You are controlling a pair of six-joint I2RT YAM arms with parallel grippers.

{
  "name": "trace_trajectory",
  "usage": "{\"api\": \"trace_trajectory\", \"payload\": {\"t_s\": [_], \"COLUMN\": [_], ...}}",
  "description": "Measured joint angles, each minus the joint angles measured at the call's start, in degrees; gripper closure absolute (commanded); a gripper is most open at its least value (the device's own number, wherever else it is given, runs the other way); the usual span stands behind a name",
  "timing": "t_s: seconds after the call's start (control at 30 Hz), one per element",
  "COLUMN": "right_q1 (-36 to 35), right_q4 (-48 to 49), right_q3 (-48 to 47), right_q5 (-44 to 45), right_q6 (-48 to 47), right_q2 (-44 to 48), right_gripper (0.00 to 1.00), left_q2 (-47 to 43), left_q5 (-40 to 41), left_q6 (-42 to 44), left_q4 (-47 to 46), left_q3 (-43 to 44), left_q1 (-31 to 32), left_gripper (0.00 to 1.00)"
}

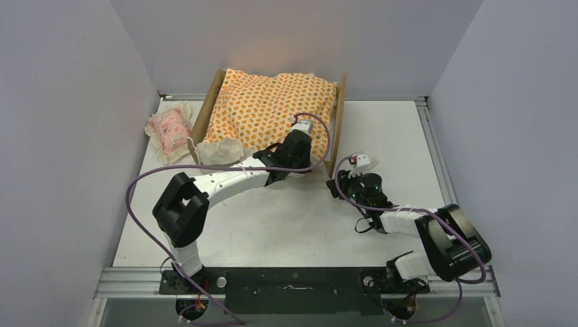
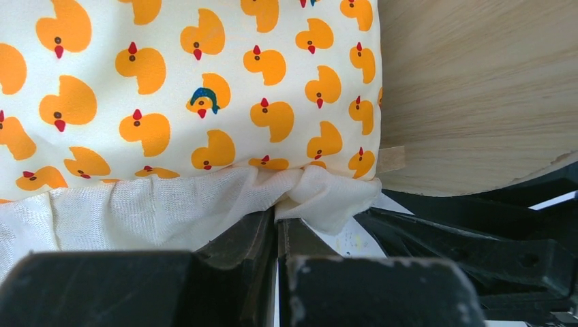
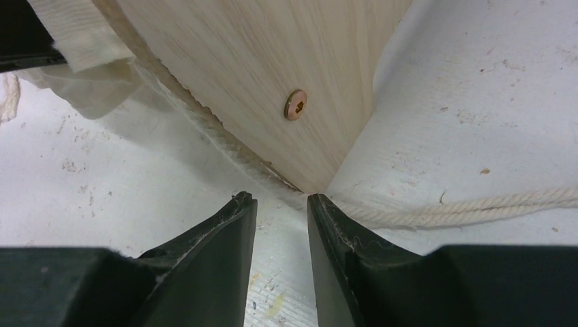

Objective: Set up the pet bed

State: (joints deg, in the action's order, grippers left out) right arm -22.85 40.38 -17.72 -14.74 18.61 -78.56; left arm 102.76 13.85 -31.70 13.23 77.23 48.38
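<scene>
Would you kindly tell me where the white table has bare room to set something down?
Free: the white table's near middle; also its far right, beside the light plywood pet bed. Crowded: left rear, around the pink frilled pillow.

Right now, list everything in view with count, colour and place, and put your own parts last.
pet bed: one, light plywood, far middle of the table.
mattress cushion: one, white with orange ducks and a white ruffle, lying in the pet bed.
pillow: one, pink and frilled, on the table left of the bed.
cream fabric: one bunch, at the bed's near left corner; unclear whether it is part of the cushion.
rope: one, cream, on the table by the bed's near right corner.
screw: one, brass, in the bed's wooden panel.
table: one, white.
left gripper: black, shut on the cushion's ruffle.
right gripper: black, open, just short of the bed's corner.
</scene>
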Motion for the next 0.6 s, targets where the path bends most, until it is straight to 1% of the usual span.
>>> {"api": "trace_trajectory", "payload": {"t_s": [0.13,0.17,0.23,0.3,0.4,0.47,0.53,0.6], "right_q1": [-0.5,-0.5,-0.5,-0.5,-0.57,-0.9,-1.33,-1.92], "right_q4": [2.27,2.91,3.67,3.89,3.19,0.87,-2.78,-7.78], "right_q3": [0.22,0.44,0.74,0.76,0.76,0.74,0.72,0.39], "right_q5": [0.92,1.22,1.62,1.88,1.84,1.77,1.18,0.35], "right_q6": [-0.04,-0.07,-0.22,-0.59,-0.9,-1.11,-1.51,-1.77], "right_q2": [-2.49,-2.99,-4.11,-5.11,-5.05,-3.17,0.66,6.38], "right_gripper": [0.71,0.73,0.85,0.94,0.95,0.95,0.95,0.95], "left_q2": [0.0,0.02,0.0,0.0,0.0,0.0,0.0,-0.02], "left_q5": [-0.68,-0.76,-0.92,-1.07,-1.09,-1.09,-1.09,-1.07], "left_q6": [0.07,0.09,0.11,0.33,0.7,0.83,0.92,1.01], "left_q4": [0.55,0.66,0.76,0.92,1.07,0.96,0.83,0.76], "left_q3": [0.39,0.5,0.66,0.83,1.44,1.79,1.9,1.92], "left_q1": [-0.2,-0.2,-0.22,-0.24,-0.39,-0.76,-1.2,-1.66], "left_gripper": [1.0,1.0,1.0,1.0,1.0,1.0,1.0,1.0]}}
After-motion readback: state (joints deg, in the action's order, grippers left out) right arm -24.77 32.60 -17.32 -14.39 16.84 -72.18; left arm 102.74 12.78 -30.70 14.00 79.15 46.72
